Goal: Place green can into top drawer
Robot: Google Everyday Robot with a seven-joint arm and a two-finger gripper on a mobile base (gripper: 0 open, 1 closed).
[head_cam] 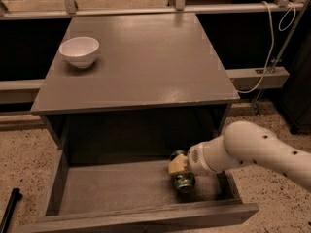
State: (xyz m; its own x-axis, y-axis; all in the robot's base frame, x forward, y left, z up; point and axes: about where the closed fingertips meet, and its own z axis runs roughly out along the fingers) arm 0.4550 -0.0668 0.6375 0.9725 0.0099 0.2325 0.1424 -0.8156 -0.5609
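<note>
The top drawer (pixel 116 188) is pulled out wide open below the grey cabinet top. The green can (pixel 184 179) is tilted with its silver end towards me, low inside the drawer at its right side, close to or on the drawer floor. My gripper (pixel 179 166) reaches in from the right on the white arm (pixel 252 149) and is opening to let go of the green can; its yellowish fingertips (pixel 177 165) sit against the can's upper part.
A white bowl (pixel 79 51) stands at the back left of the cabinet top (pixel 146 62). A white cable (pixel 272 47) hangs at the right beside a rail. A black object (pixel 9 208) lies on the speckled floor at the lower left.
</note>
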